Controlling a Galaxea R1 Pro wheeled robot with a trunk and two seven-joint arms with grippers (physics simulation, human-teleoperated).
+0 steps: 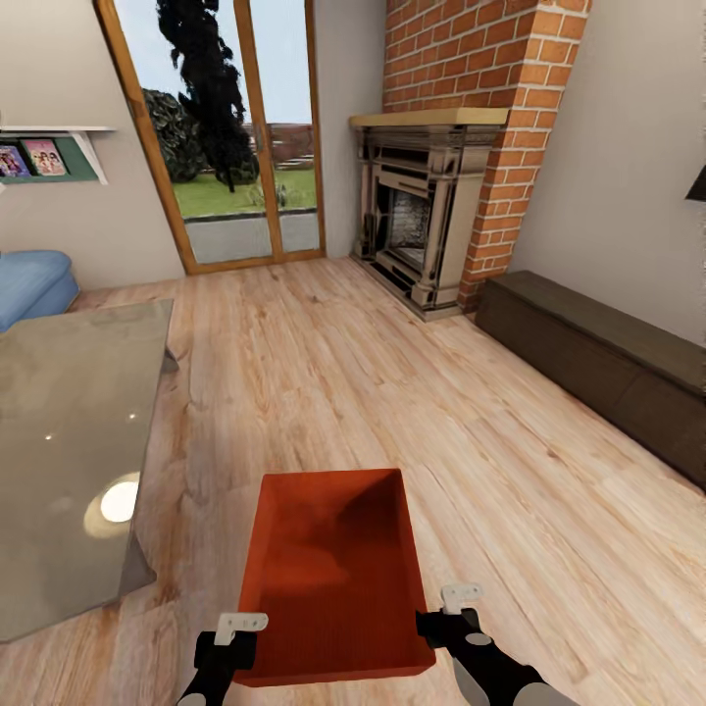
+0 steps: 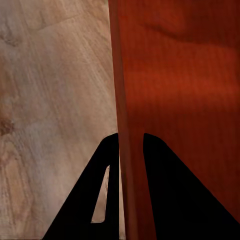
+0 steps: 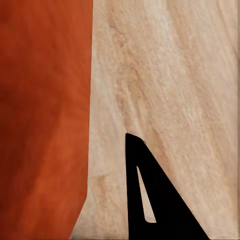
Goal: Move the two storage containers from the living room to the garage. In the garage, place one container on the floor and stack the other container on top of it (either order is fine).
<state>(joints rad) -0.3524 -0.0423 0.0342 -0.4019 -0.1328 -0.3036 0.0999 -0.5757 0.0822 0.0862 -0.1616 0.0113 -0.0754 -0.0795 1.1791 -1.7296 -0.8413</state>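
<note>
You have one orange-red storage container (image 1: 333, 579) held between both arms low in front of you, above the light wood-plank floor (image 1: 490, 422) of the living room, with the brick chimney and fireplace (image 1: 422, 216) ahead and the long dark cabinet (image 1: 598, 353) to the right. Your left gripper (image 2: 131, 142) is clamped on the tub's left wall, one finger (image 2: 170, 190) inside and one outside. Your right gripper (image 1: 439, 628) sits against the right wall, but whether its jaws are closed on it cannot be told.
</note>
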